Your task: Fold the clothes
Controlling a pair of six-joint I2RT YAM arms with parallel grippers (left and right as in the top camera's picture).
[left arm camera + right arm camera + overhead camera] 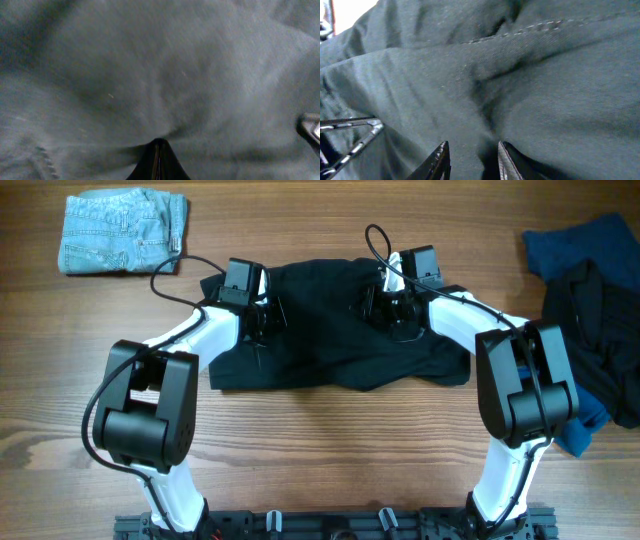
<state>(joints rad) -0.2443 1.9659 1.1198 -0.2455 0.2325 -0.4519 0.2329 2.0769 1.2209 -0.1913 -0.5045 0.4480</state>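
The black shorts (335, 350) lay crumpled across the middle of the table (330, 450), between my two arms. My left gripper (157, 150) was down on their left part. Its fingers (150, 171) were pressed fully together and the cloth puckered in creases toward the tips, so I had a pinch of the shorts there. My right gripper (472, 152) was down on the right part, toward the far edge, close to a stitched seam (540, 25). Its fingers (441, 161) stood only partly apart, with a raised fold of the black cloth running in between them, and they were not closed on that fold. At the far left of the table, well apart from all this, the pale-blue denim shorts (122, 230) lay folded. On the right side a dark blue garment (580, 240) and a black garment (600, 330) lay loose in one heap, just beside my right arm.
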